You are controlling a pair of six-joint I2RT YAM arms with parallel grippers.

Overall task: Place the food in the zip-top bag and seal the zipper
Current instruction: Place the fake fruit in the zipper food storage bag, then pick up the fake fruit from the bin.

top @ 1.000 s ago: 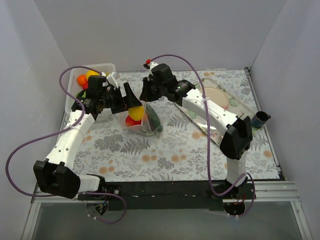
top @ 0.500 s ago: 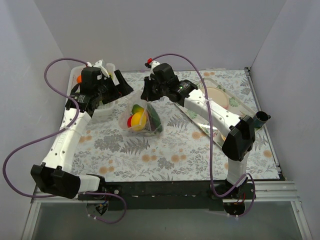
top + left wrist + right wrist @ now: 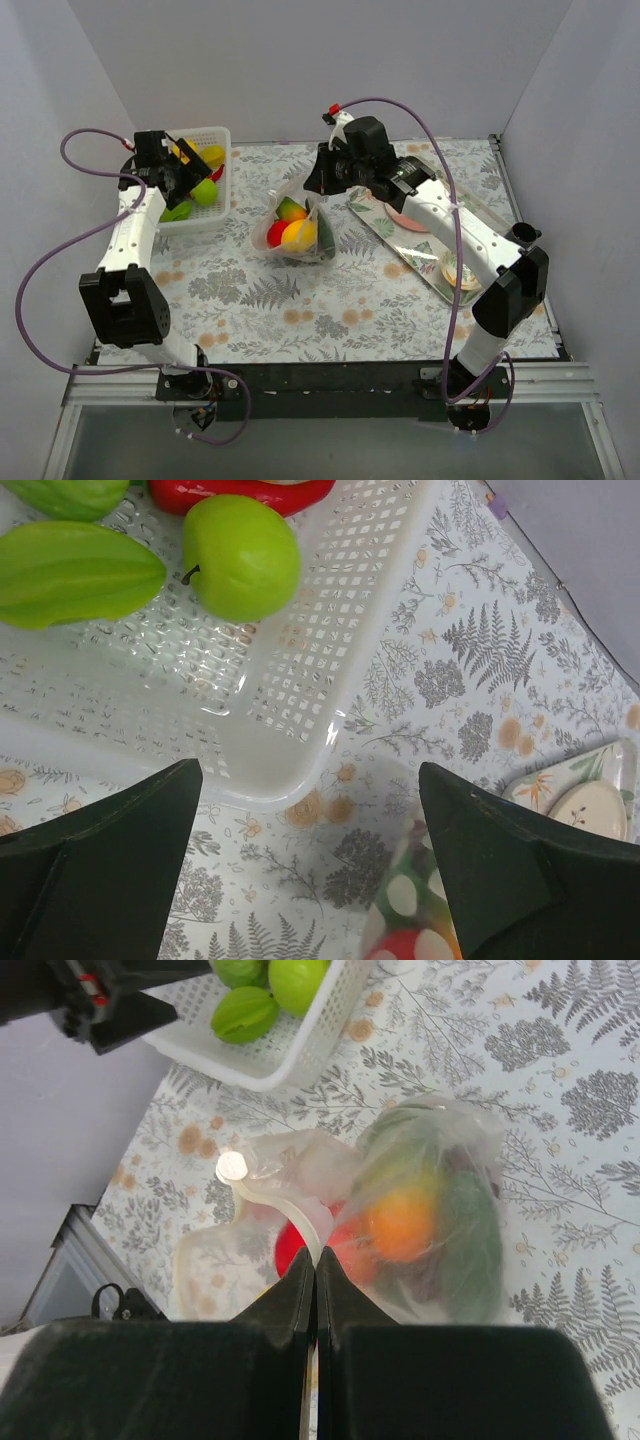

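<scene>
Holds the left hand [image 3: 306, 780] above a corner of the white basket [image 3: 300, 670], spread wide, gripping nothing at all. Shows a green apple [image 3: 240, 555], a ribbed green fruit [image 3: 75, 570] and a red piece [image 3: 240, 488] lying in that basket at the far left of the worktop [image 3: 330, 310]. Over to the middle now: pinches the zipper [image 3: 288, 1205] of the dotted bag [image 3: 272, 232] with the right hand [image 3: 316, 1265], clamped tight on the strip, that edge drawn up toward the fingers. Rests the bag on the worktop between the basket and the shiny tray [image 3: 425, 255], apart from both. Carries plenty inside: an orange fruit [image 3: 400, 1225], a yellow fruit [image 3: 300, 235], a red fruit [image 3: 277, 232] and a long green piece [image 3: 470, 1230], all bunched together behind the plastic. Cannot tell whether the mouth is pressed closed along its length.
</scene>
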